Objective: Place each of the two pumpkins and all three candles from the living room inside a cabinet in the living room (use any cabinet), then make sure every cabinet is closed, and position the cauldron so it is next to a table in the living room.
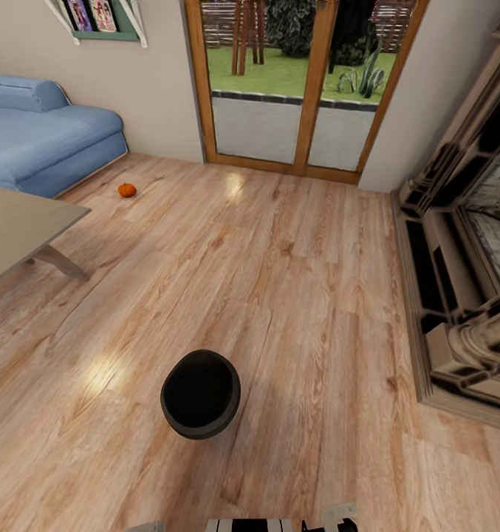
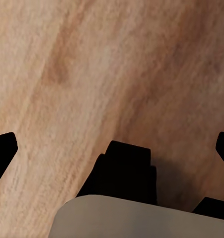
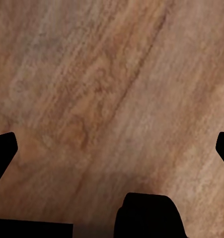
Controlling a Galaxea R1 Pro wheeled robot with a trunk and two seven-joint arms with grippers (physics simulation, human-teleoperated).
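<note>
Left end effector [image 2: 112, 144] seemingly above floor [image 2: 116, 64]

The head view looks down across the wood floor [image 1: 294, 295]; both wrist views face that floor closely.

One black cauldron [image 1: 200, 394] on the wood floor [image 1: 294, 295], one small orange pumpkin [image 1: 127, 190], one grey table [image 1: 21, 229], one blue sofa [image 1: 43, 140], one glass door [image 1: 301, 81] with two panes, maybe one fireplace [image 1: 464, 244]
</note>
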